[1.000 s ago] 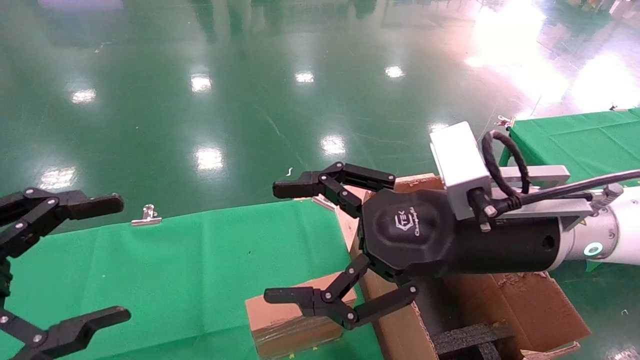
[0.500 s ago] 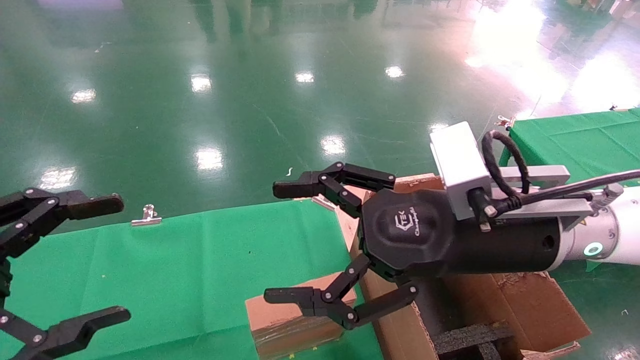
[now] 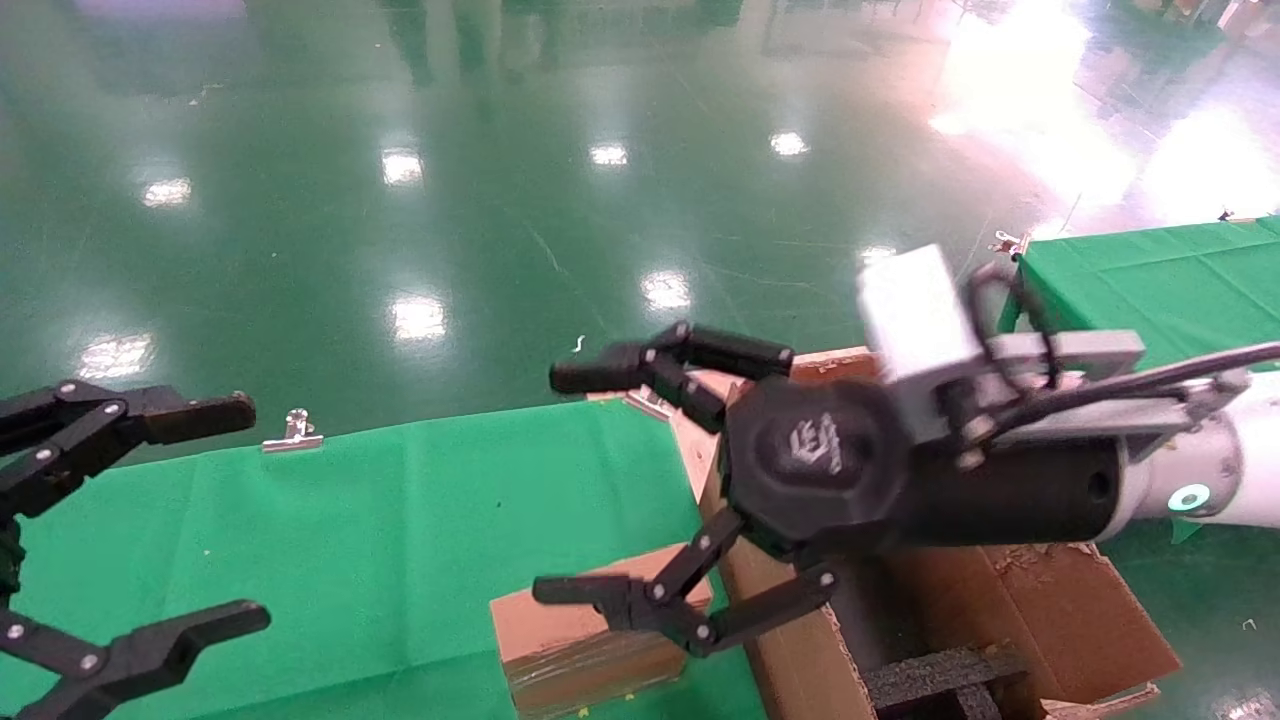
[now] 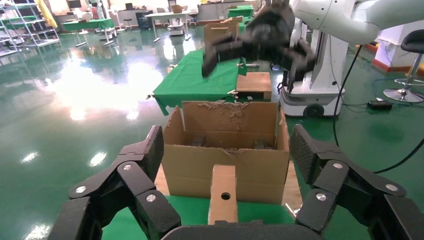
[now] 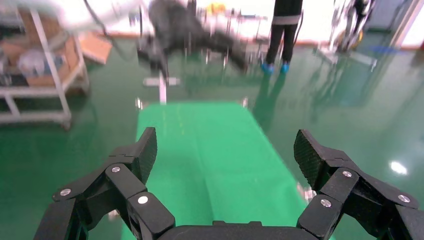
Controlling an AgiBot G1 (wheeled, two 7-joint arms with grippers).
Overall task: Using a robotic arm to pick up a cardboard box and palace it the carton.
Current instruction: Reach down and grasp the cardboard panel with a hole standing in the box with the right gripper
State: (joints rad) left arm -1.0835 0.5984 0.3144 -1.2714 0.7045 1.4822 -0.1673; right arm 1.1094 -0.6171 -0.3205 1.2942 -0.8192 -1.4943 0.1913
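The small brown cardboard box (image 3: 570, 665) lies on the green table (image 3: 380, 540), close to the carton's left wall. In the left wrist view it (image 4: 222, 180) shows its narrow side with a round hole. The large carton (image 3: 1050, 610) with torn flaps and black foam (image 3: 940, 675) stands to the right; it also shows in the left wrist view (image 4: 200, 170). My right gripper (image 3: 565, 482) on the white arm (image 3: 1250, 470) is open and empty, hovering above the small box and the carton's left edge. In the right wrist view the right gripper (image 5: 225, 150) faces the green table. My left gripper (image 3: 240, 512) is open and empty at the far left.
A metal clip (image 3: 293, 432) holds the cloth at the table's far edge. A second green table (image 3: 1150, 270) stands at the back right. A glossy green floor (image 3: 500, 200) lies beyond. A white robot base (image 4: 320, 75) stands behind the carton.
My right gripper has started to move and blurs, shifting slightly while staying open. My left gripper has started to close a little. The small box has not moved.
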